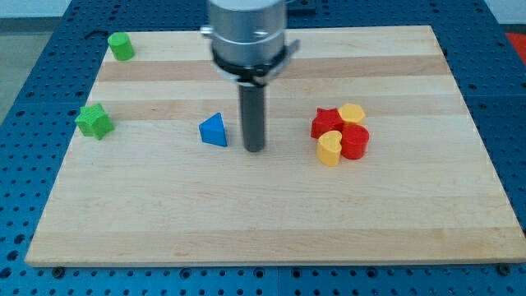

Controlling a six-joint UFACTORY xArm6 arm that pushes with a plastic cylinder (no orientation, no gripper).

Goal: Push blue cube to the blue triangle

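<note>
In the camera view, my rod comes down from the grey metal mount (246,33) at the view's top, and my tip (255,150) rests on the wooden board (246,222) near its middle. It is a plain rod with nothing to open or close, and it has hold of nothing.

The blue triangle (214,131) stands just beside my tip, on the view's left of it, with a narrow strip of bare wood between them; they are not touching. I cannot see a blue cube anywhere on the board; whether the rod or the mount hides it, I cannot tell.

To the view's right of my tip, apart from it, sits a tight cluster of four blocks. The red star (326,122) is at its upper left, the yellow block (352,113) at its upper right, the yellow heart (329,149) at its lower left and the red cylinder (355,141) at its lower right. They press against one another.

Far to the view's left, the green star (94,121) lies near the board's left edge, level with the triangle. The green block (122,46) sits in the top left corner, well apart from everything else.

The board lies on a blue perforated table (33,82).
</note>
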